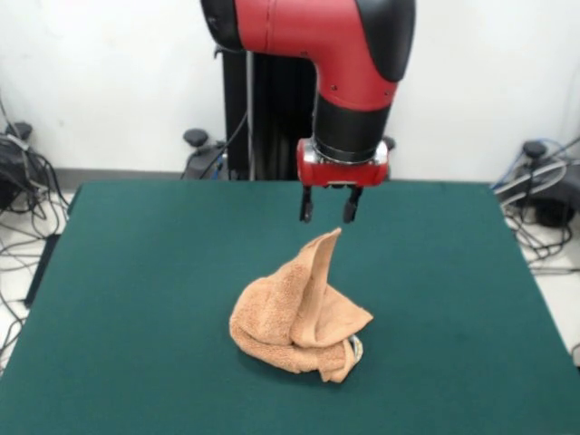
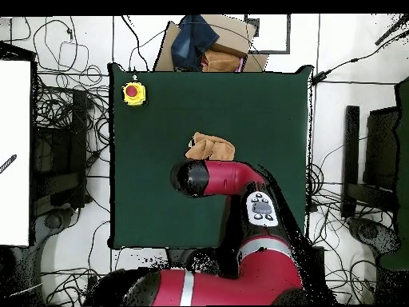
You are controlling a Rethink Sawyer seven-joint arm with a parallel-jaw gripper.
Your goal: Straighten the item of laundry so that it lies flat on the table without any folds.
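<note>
- The towel [image 1: 299, 313] is seen bunched in a crumpled heap near the middle of the green bench [image 1: 127, 299], with one corner drawn up into a standing peak
- In the overhead view the towel [image 2: 211, 147] is partly covered by the arm, and only its far part shows on the bench [image 2: 144, 200]
- The hand [image 1: 326, 216] is held just above the tip of that peak; its two dark fingers are spread apart and nothing is gripped between them
- The peak's tip lies just below the gap between the fingers, and no contact with the cloth can be made out
- A small pale tag [image 1: 355, 347] is glimpsed at the lower edge of the heap, on the side nearer the camera
- The cloth is judged to be light, soft and limp: it will sag and fold under its own weight, and it cannot be pushed flat from one end
- Its terry pile is expected to give good grip on the fingers and some drag on the felt-like top, so that a dragged edge is likely to pull the layers open
- A corner or hemmed edge is judged the best place to take hold; a pinch in the thick middle would gather several layers at once
- The task is judged far from done, since several folds are stacked
- A yellow box with a red button [image 2: 133, 93] stands near a bench corner, well apart from the towel
</note>
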